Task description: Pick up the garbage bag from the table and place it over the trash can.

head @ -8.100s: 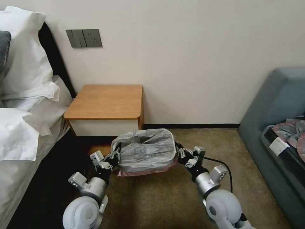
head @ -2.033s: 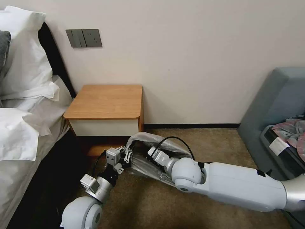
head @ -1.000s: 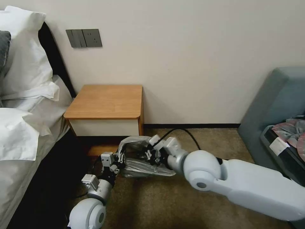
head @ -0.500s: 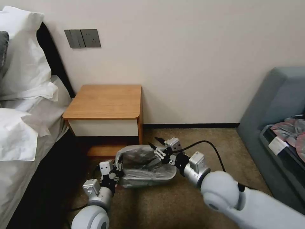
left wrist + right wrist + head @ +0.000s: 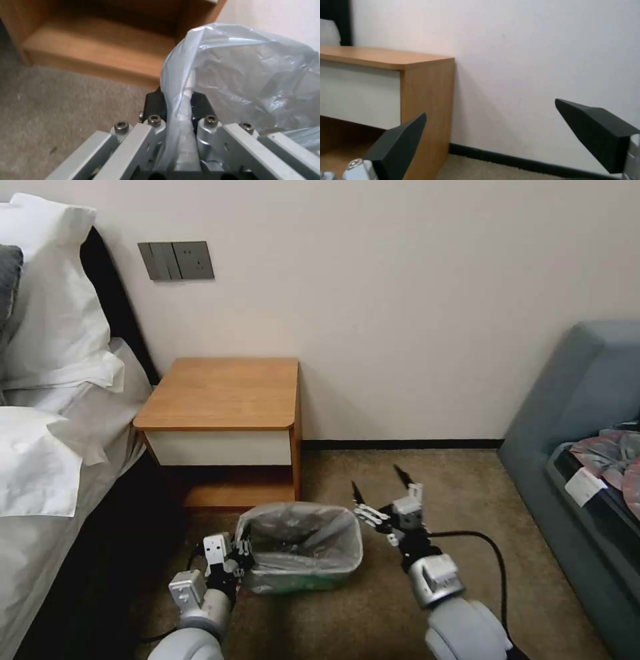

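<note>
1. Two grippers are being seen low over the carpet [image 5: 373, 607], in front of the table [image 5: 223, 393].
2. The garbage bag [image 5: 300, 537] is being stretched over the trash can [image 5: 293, 583], lining its mouth.
3. The bag's edge is being pinched by the left gripper [image 5: 176, 102] at the can's left side.
4. The right gripper [image 5: 380, 483] is being held with its fingers [image 5: 398, 140] spread wide, just beside the can's right side, touching nothing.
</note>
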You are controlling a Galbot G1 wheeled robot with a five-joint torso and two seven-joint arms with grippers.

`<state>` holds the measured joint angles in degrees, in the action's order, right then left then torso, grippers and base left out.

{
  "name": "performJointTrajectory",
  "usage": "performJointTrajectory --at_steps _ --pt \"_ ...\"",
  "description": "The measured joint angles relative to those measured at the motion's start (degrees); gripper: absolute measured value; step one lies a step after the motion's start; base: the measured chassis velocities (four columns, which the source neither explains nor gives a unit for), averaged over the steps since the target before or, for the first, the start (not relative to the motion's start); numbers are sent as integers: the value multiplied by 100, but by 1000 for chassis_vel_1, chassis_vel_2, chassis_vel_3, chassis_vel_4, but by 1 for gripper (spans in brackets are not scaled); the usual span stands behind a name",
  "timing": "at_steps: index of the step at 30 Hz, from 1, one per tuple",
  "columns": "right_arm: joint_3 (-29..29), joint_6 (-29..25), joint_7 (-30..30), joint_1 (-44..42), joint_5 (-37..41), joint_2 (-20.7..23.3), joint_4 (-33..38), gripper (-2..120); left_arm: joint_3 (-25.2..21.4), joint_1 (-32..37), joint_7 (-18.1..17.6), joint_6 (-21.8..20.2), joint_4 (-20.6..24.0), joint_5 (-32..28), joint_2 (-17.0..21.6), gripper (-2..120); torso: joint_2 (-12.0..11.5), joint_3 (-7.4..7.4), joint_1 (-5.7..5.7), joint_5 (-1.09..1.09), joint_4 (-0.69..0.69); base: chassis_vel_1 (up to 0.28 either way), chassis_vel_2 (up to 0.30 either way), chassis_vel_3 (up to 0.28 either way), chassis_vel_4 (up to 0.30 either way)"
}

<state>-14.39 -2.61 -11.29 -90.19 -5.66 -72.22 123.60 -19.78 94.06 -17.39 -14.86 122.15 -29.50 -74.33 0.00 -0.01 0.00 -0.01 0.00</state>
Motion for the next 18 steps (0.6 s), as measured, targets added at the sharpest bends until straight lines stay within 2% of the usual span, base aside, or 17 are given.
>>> performJointTrajectory --at_steps 2,6,13,18 --pt "-83 -263 -65 -247 -144 -150 -10 100 131 -39 -60 -1 -70 -19 7 5 0 0 0 0 -1 0 0 0 0" --pt "-160 -429 -163 -362 -266 -231 -8 100 333 -153 -175 2 -187 -196 -5 5 0 1 0 0 0 0 0 0 0" --pt "-188 -431 -271 -257 -250 -229 18 100 555 -276 -310 -1 -314 -230 -55 5 0 1 0 1 0 0 0 0 0" --pt "-137 -409 -335 -150 -226 -289 -86 100 721 -326 -580 17 -412 -74 -73 5 0 1 0 2 1 0 0 0 0"
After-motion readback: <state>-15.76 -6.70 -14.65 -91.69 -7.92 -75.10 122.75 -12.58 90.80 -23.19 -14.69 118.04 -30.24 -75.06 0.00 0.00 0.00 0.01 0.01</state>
